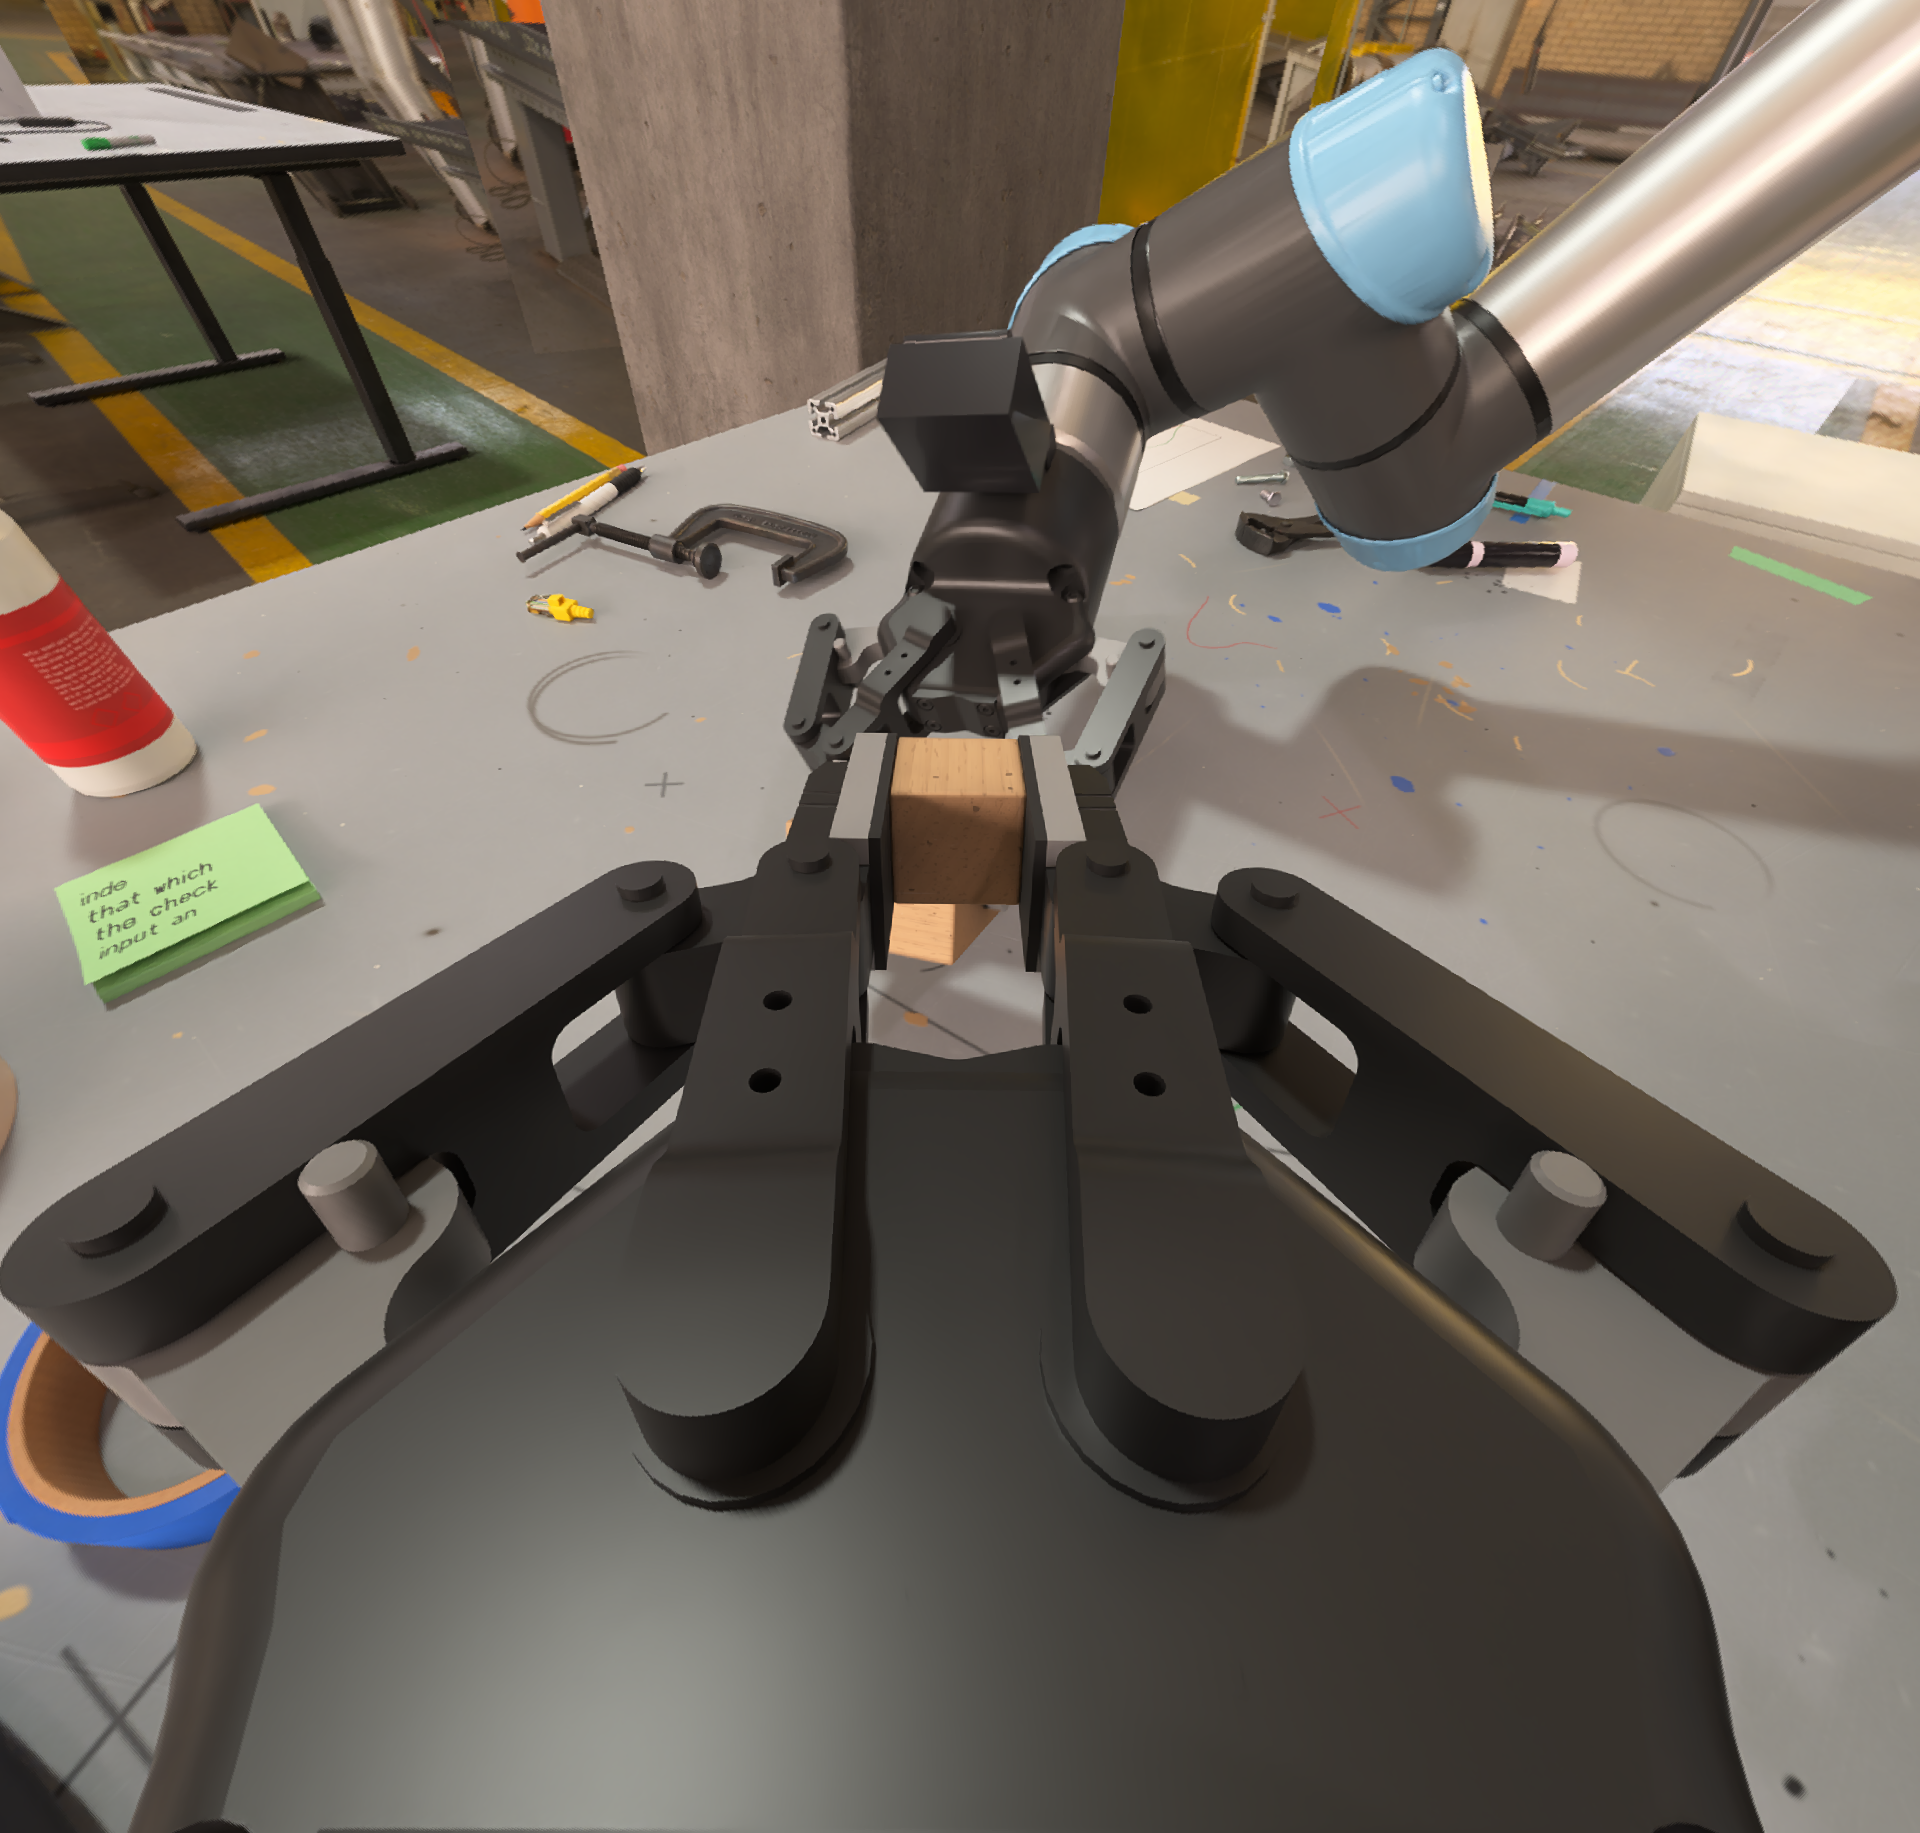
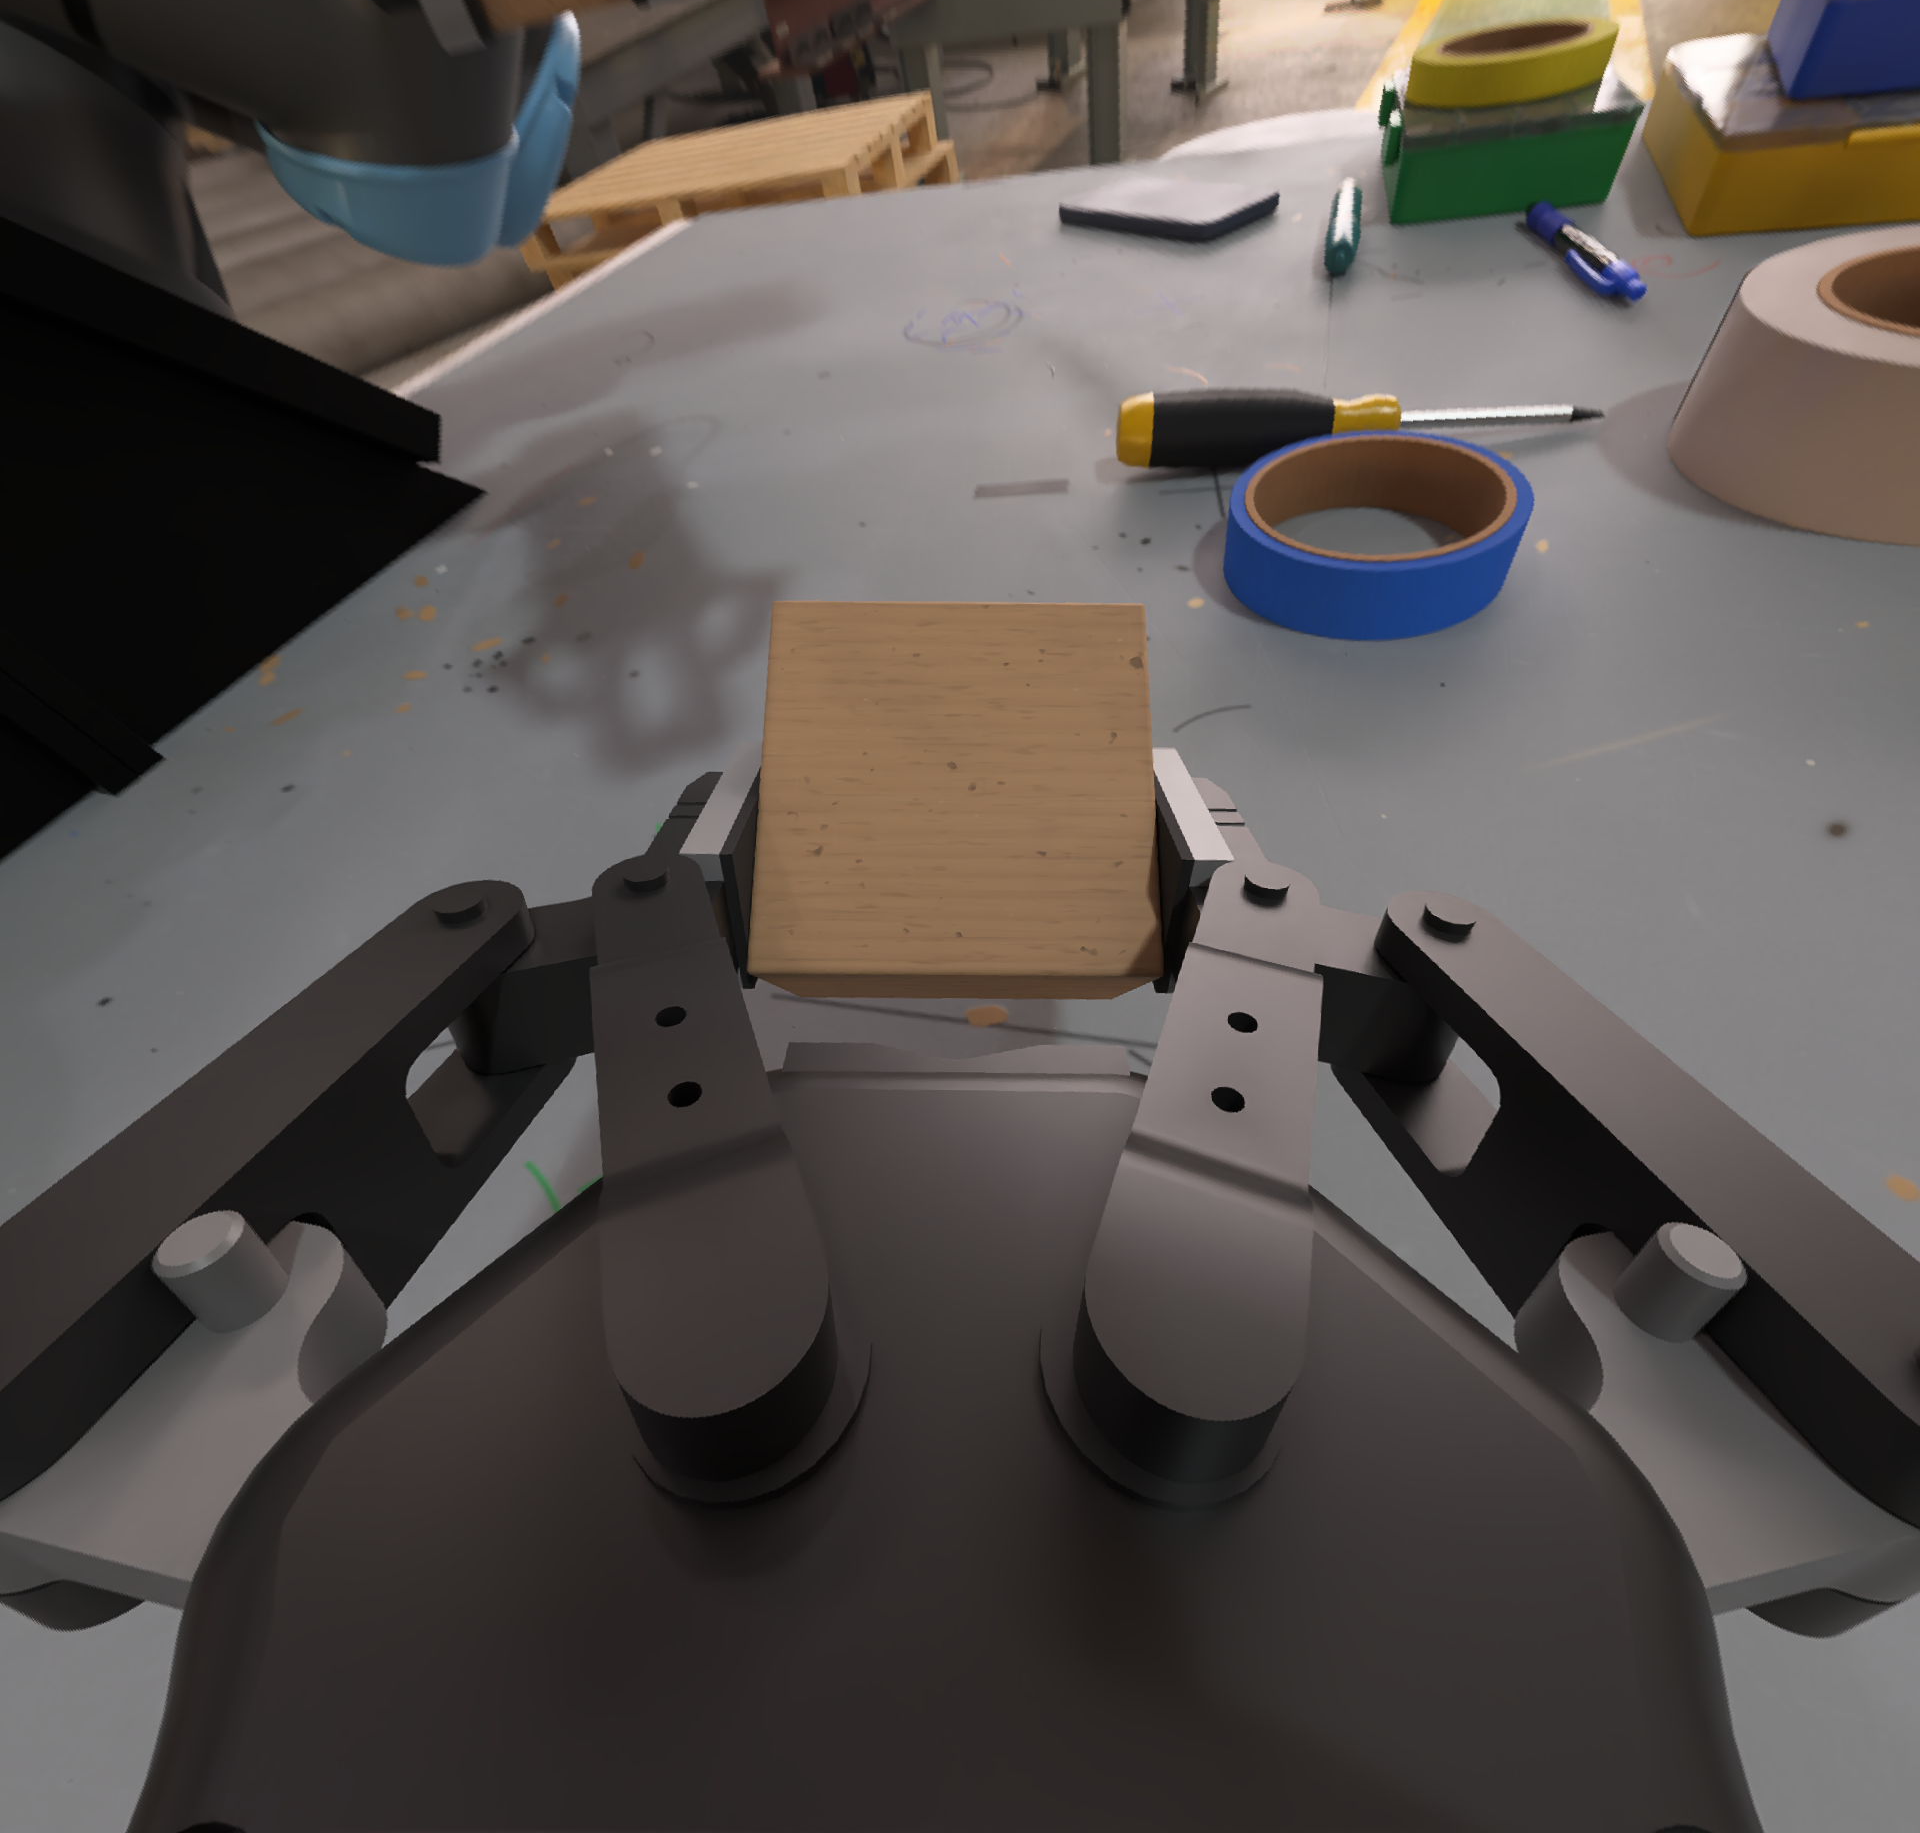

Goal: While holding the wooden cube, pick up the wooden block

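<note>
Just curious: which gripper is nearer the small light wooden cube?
Left. The left gripper clamps the wooden cube; the right gripper, below it, grips the larger wooden block.

Two grippers, each with wood between its fingers, above a grey worktable (image 2: 935, 412).

In the left wrist view, the small wooden cube (image 1: 956, 822) sits between the left gripper (image 1: 956, 827) fingers; the right gripper (image 1: 971, 734) is just behind it at 12 o'clock. In the right wrist view, the flat wooden block (image 2: 951, 796) sits in that gripper; a blue tape roll (image 2: 1377, 536) lies at 2 o'clock, a black-and-yellow screwdriver (image 2: 1257, 424) behind it.
</note>
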Robot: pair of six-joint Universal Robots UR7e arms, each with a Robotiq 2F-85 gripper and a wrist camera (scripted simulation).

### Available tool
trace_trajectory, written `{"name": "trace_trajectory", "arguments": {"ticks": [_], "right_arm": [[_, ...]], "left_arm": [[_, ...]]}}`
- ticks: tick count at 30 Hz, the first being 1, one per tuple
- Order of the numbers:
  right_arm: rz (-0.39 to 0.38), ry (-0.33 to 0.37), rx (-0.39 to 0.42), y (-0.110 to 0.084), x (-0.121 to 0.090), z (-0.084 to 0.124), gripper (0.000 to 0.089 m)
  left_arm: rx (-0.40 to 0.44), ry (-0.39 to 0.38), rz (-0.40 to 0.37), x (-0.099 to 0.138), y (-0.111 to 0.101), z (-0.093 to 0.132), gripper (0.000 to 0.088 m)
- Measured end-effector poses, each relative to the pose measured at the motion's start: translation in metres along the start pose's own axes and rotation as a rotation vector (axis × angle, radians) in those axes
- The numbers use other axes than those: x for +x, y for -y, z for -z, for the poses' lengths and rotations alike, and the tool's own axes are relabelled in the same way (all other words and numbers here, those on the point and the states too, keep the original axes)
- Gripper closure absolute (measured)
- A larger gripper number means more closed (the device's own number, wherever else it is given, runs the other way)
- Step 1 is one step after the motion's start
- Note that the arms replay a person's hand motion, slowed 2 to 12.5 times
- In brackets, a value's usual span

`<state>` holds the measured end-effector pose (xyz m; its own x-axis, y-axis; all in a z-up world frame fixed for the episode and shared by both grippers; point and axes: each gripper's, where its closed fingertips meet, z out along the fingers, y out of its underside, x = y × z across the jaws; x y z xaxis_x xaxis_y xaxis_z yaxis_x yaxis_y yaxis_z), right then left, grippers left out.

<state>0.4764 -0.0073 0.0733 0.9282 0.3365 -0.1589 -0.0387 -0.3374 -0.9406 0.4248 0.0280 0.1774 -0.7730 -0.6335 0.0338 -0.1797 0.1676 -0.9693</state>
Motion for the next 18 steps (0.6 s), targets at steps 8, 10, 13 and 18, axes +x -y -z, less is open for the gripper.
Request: {"name": "trace_trajectory", "arguments": {"ticks": [8,10,13,18], "right_arm": [[-0.016,0.04,0.093,0.011,-0.016,0.009,0.0336],[-0.015,0.05,0.105,0.013,-0.02,0.01,0.0336],[-0.011,0.07,0.128,0.017,-0.027,0.012,0.0336],[-0.011,0.107,0.177,0.028,-0.037,0.015,0.0336]], "left_arm": [[-0.009,0.012,-0.017,-0.002,-0.001,0.0,0.0683],[-0.013,0.014,-0.019,-0.001,-0.002,0.0,0.0683],[-0.017,0.018,-0.025,-0.001,-0.002,-0.001,0.0683],[-0.029,0.026,-0.044,-0.001,-0.004,-0.002,0.0683]]}}
